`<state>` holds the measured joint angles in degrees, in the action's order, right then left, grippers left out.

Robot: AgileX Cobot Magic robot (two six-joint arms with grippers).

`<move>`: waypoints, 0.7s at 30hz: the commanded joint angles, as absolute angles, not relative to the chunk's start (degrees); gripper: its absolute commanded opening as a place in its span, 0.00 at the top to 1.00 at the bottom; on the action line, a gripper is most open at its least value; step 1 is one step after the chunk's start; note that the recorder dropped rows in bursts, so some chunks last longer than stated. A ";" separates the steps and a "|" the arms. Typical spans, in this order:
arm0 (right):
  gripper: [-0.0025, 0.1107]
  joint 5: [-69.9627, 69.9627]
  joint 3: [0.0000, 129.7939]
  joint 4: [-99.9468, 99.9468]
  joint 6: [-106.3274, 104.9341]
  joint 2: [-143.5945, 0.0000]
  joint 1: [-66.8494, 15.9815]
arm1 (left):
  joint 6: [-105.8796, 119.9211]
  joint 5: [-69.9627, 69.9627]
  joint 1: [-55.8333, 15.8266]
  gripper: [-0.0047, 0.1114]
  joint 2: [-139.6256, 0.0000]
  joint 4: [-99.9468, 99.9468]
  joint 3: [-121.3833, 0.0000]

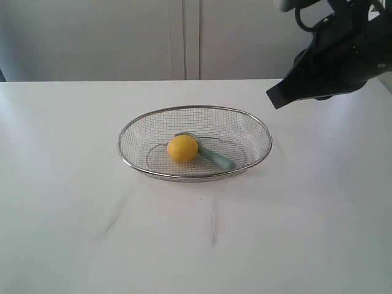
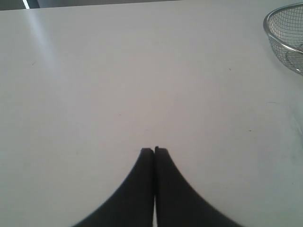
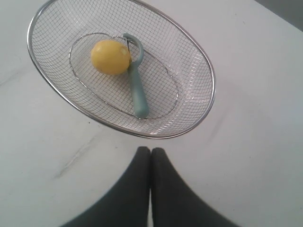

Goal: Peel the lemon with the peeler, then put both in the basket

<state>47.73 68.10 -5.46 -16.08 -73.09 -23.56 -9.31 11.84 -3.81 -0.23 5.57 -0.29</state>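
- Exterior view: my right gripper (image 1: 275, 98) hangs in the air at the upper right, well above the white table (image 1: 73, 214). The black arm angles down and to the left, toward the basket (image 1: 195, 108).
- Right wrist view: my two dark fingers (image 3: 165, 189) meet tip to tip with no gap between them. They are clenched on nothing and hover over bare tabletop just outside the basket's rim.
- Left wrist view: my left gripper (image 2: 154, 150) is likewise pressed closed and empty, poised over plain white table. Only a curve of the basket's rim and mesh shows at one corner, well apart from my fingertips.
- The lemon (image 1: 182, 149) sits inside the basket, near the middle of the mesh floor. It is bright yellow and rounded, and its skin looks smooth; whether any of it has been pared away, I cannot tell.
- The peeler (image 1: 215, 158) lies flat in the basket too, its looped blade head touching the lemon. In the exterior view its pale teal handle runs away from the fruit toward the basket's front right.
- The basket is a wide, shallow oval of silver wire mesh with a thick metal rim. It stands upright at the centre of the table, between my two arms.
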 commanded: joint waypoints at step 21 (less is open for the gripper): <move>0.98 47.02 67.91 -5.50 -16.70 -21.16 0.71 | -8.97 11.67 -3.65 0.96 0.00 5.25 0.00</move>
<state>47.26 67.87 -5.51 -16.18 -27.84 -1.93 -9.07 11.84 -3.81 -0.23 5.57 -0.29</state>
